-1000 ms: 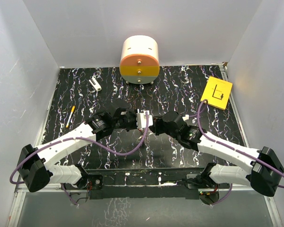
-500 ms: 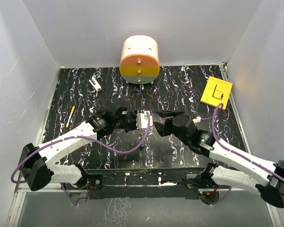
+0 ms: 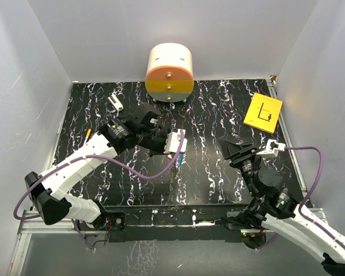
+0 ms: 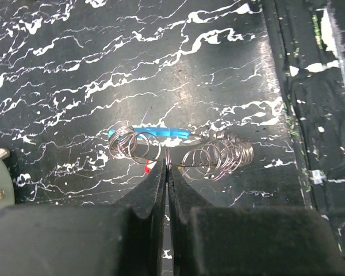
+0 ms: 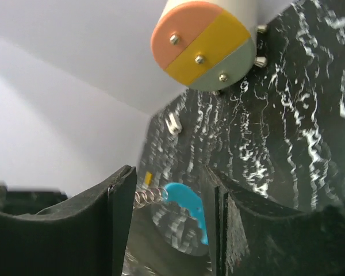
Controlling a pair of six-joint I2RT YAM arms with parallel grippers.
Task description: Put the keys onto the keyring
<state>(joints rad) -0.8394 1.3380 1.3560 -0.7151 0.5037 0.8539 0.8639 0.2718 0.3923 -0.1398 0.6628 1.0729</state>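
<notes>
keys: one blue key and a sliver of one red key, against two bunches of wire rings, above the mat, mid-table.
left gripper: closed, pinching one ring between the bunches.
right gripper: jaws apart, empty, well clear of the keys.
one drum.
one yellow card.

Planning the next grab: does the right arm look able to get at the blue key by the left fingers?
Probably yes. The right fingers stand open and face the blue key, with nothing standing between. The left fingers, shut on the keyring, crowd it.
</notes>
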